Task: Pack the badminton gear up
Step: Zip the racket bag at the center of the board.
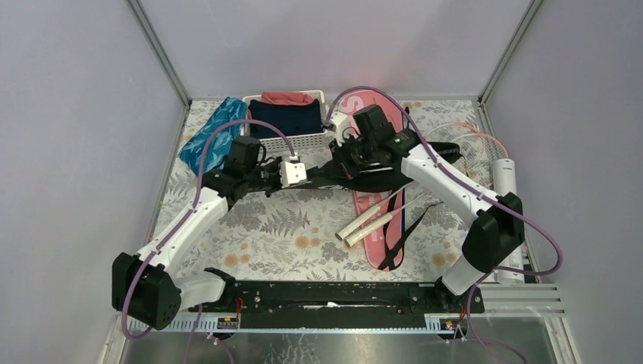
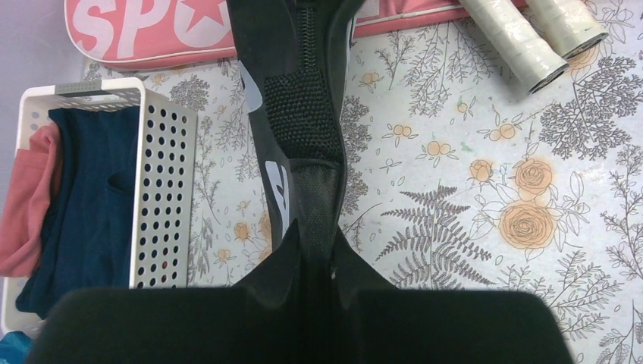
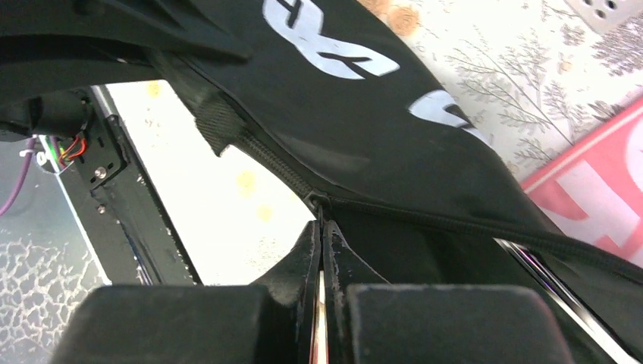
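Both tools [image 2: 318, 262] [image 3: 321, 231] tight on blk bag [image 2: 299, 114]

The black racket bag [image 2: 303, 129] hangs lifted; the pink SPORT bag [image 1: 377, 246] lies flat under two white-handled rackets [image 1: 369, 225]; the white shuttlecock tube [image 1: 505, 178] lies far right.

White "SP" plus a star is being displayed on the pink racket-shaped fabric bag [image 2: 152, 34] beside the white perforated plastic basket [image 2: 163, 189].

The black racket-shaped cloth bag [image 2: 303, 114] looks matt with coarse woven webbing; the white perforated plastic basket [image 2: 163, 197] is smooth.
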{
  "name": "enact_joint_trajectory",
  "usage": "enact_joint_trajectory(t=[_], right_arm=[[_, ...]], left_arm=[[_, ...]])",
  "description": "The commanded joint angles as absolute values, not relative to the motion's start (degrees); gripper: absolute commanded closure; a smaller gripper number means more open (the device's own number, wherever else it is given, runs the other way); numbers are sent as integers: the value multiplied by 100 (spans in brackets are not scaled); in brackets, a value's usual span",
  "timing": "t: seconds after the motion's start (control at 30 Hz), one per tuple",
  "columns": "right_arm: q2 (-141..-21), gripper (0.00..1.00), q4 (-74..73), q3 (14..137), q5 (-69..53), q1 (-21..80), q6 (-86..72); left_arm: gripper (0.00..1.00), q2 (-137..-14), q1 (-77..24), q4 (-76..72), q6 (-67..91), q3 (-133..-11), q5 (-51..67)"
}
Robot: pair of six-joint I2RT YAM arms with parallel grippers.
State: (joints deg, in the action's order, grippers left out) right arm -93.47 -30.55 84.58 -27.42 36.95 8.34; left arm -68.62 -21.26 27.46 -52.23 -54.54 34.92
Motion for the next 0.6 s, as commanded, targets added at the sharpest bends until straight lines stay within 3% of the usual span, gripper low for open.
enact_joint_trajectory(t=[0.0, 0.57], right_arm=[[-8952, 100, -3351, 8446, -2287, 3378, 979], [-8613, 100, -4080, 8218, -1343, 2080, 1621]], left_arm=[[100, -6868, -1921, 3040, -5550, -5752, 3261], [100, -7057, -1078, 3607, -6265, -6148, 3746]])
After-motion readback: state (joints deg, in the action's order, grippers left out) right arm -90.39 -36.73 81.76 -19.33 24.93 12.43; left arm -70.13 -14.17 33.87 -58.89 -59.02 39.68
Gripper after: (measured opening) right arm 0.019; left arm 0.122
